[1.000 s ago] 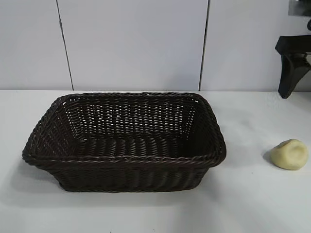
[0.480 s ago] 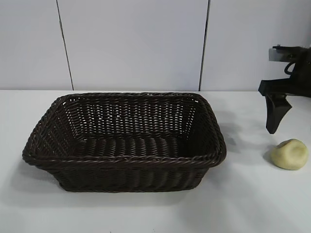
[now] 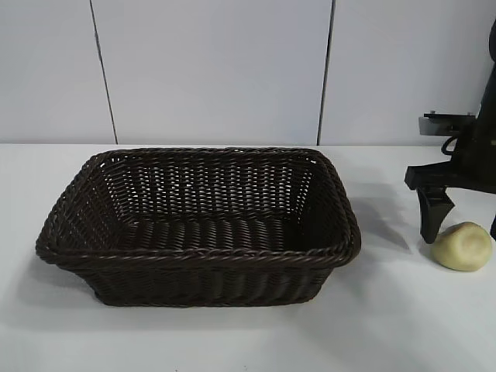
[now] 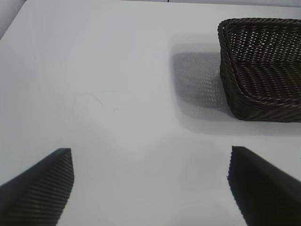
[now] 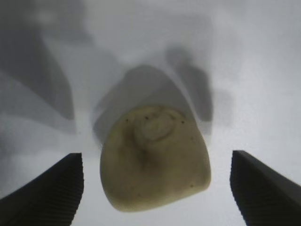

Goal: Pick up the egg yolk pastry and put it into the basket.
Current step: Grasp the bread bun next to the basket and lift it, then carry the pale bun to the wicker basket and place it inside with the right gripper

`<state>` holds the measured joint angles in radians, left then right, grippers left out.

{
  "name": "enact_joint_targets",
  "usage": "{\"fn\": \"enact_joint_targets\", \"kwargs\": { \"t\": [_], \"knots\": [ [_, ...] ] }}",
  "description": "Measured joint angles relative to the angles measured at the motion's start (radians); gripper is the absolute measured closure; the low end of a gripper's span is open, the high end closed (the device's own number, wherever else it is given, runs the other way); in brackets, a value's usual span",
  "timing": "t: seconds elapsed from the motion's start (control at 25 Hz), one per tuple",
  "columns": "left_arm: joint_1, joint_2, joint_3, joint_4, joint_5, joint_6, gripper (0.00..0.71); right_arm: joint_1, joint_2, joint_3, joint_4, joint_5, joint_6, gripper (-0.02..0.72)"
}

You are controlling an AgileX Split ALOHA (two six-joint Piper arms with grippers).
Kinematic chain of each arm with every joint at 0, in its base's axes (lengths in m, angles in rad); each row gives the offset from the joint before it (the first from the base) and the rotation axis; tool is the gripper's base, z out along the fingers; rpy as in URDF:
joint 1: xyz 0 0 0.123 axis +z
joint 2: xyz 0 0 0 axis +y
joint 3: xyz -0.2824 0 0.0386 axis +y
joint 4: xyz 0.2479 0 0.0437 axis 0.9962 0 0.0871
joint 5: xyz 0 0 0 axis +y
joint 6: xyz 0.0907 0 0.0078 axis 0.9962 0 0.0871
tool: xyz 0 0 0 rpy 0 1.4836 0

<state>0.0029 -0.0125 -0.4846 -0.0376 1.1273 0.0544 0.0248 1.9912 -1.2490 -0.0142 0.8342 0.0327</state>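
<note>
Right pincer point(image 5: 155, 188) points straight down over the egg yolk pastry point(image 3: 463, 246), fingers apart, one on either side and neither touching it. Pastry sits on the white surface point(image 3: 232, 341) at the exterior view's right edge, well apart from the basket point(image 3: 198, 256), which stands mid-surface. Left pincer point(image 4: 150, 186) hangs tilted downward above bare surface, fingers wide apart, basket corner beyond it.

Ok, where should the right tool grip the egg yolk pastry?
Probably across the widest part of the egg yolk pastry, low on its sides, coming straight down. It is a smooth dome on the table; the right tool straddles it, fingers clear on both sides.
</note>
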Motion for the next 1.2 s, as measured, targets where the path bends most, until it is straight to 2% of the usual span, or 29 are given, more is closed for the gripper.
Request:
{"fn": "enact_joint_targets", "kwargs": {
  "t": [0.24,0.32,0.48,0.76,1.04,1.2],
  "knots": [
    [0.000,0.000,0.000,0.000,0.000,0.000,0.064,0.000,0.000,0.000,-0.001,0.005,0.000,0.493],
    [0.000,0.000,0.000,0.000,0.000,0.000,0.064,0.000,0.000,-0.001,-0.001,0.006,0.000,0.551],
    [0.000,0.000,0.000,0.000,0.000,0.000,0.064,0.000,-0.020,-0.001,-0.001,0.019,0.000,0.580],
    [0.000,0.000,0.000,0.000,0.000,0.000,0.064,0.000,-0.168,-0.001,0.003,0.117,0.000,0.585],
    [0.000,0.000,0.000,0.000,0.000,0.000,0.064,0.002,-0.344,-0.001,0.033,0.147,0.000,0.587],
    [0.000,0.000,0.000,0.000,0.000,0.000,0.064,0.002,-0.395,-0.001,0.084,0.149,0.000,0.587]
  ]
}}
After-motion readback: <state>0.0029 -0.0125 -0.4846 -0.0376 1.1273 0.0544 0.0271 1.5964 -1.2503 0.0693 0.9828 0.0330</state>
